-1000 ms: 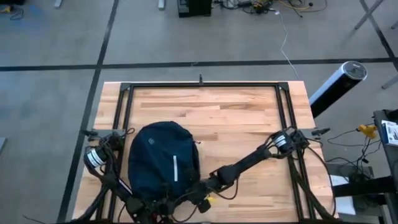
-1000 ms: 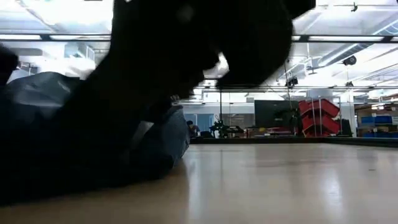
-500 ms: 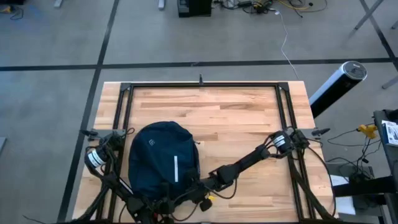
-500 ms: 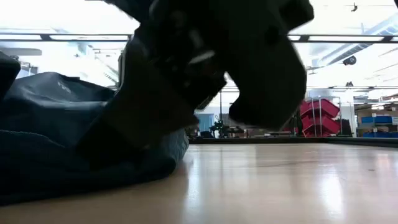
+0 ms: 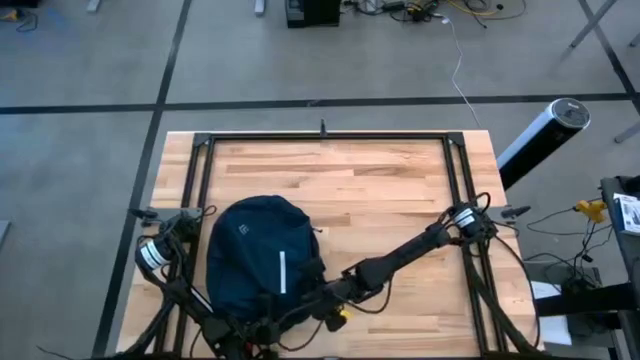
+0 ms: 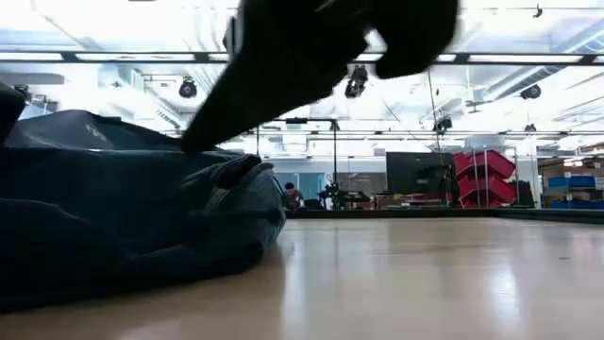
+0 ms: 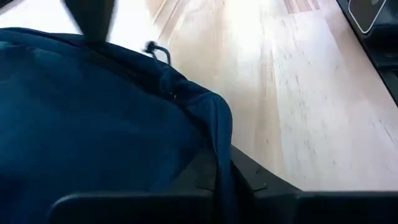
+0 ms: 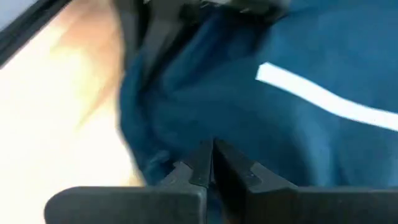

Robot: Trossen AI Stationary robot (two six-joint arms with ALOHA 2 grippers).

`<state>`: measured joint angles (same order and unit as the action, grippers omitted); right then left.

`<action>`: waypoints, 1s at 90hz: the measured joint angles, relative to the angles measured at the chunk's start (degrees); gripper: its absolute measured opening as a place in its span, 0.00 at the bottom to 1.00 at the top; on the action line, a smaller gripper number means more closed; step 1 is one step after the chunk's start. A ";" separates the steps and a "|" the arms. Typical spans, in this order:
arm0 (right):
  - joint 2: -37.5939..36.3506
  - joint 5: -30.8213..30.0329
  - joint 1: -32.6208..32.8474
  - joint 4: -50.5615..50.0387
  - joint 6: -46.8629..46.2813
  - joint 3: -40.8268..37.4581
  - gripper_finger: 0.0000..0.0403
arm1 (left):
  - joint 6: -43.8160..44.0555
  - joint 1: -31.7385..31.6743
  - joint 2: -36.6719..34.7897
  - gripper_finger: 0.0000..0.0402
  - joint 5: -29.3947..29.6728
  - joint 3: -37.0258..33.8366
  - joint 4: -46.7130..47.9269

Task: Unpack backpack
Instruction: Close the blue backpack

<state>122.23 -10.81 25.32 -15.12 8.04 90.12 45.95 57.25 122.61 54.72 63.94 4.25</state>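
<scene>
The dark navy backpack [image 5: 262, 255] lies flat on the wooden table near its left front corner, white stripe [image 5: 282, 272] facing up. It also fills the left wrist view [image 7: 93, 118] and the left of the low view [image 6: 113, 227]. My left gripper [image 7: 222, 180] is at the backpack's near end, shut on a fold of its fabric. My right gripper [image 8: 212, 163] reaches in from the right to the backpack's near right side [image 5: 318, 303]. Its fingers are shut, their tips just over the fabric close to the stripe [image 8: 323, 99]. My left gripper pinches a fold at the backpack's edge [image 7: 221, 146] between its two fingers, and the fold runs down between them. The rest of the backpack lies slack on the table. My right gripper's shut fingertips [image 8: 205, 155] stand against the navy fabric; whether they touch it, I cannot tell.
The bare wooden table top [image 5: 380, 190] stretches to the far and right of the backpack. A black frame [image 5: 320, 138] runs along the far edge and both sides. Cables hang at both arm bases [image 5: 165, 240].
In the low view my right gripper, which stood low in front of the backpack, has risen and tipped, and more of the backpack now shows. In the high view it has gone slightly toward the far edge. The backpack has stayed where it was.
</scene>
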 joint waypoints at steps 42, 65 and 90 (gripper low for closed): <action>3.35 3.36 0.29 3.80 -4.14 -0.65 0.30 | 0.09 0.07 0.04 0.00 0.20 0.00 -0.11; 4.87 3.27 0.29 3.92 -8.12 -0.65 0.32 | 0.17 0.07 0.04 0.00 0.24 0.00 -0.13; 5.17 0.57 0.92 3.27 -8.08 -0.65 0.06 | 0.26 0.07 0.04 0.00 0.24 0.00 -0.26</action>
<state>127.40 -10.24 26.24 -11.85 -0.04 89.47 46.22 57.32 122.65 54.96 63.94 3.99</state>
